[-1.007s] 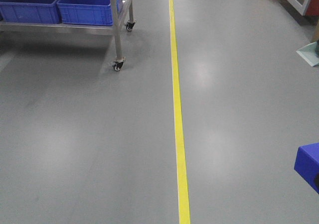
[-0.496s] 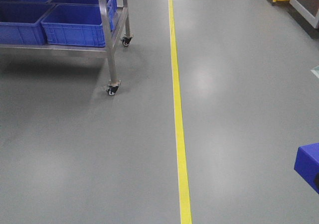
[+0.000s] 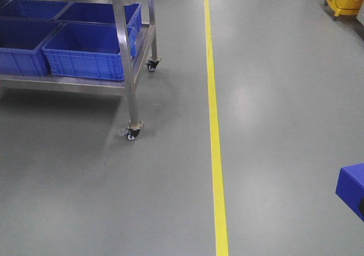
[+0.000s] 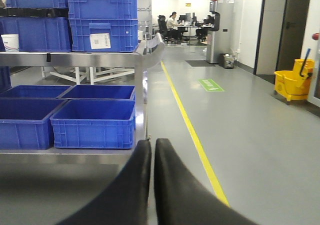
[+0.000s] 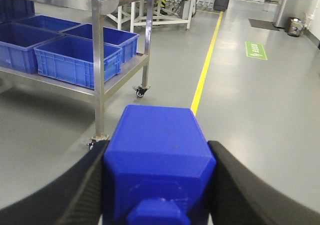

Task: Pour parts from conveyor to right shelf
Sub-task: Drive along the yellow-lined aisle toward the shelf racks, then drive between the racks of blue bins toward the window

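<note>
Part (image 5: 157, 150) is pinched in our right end effector (image 5: 159, 185). Right shelf (image 5: 99, 50) lies ahead-left (nearer our left end effector (image 4: 152, 157), pressed together).

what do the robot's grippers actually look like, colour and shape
Both look alike. The left gripper has two smooth black fingers, broad at the base, curving and tapering to rounded tips. The right gripper has the same black curved fingers. No cables, markings or arm links show.
</note>
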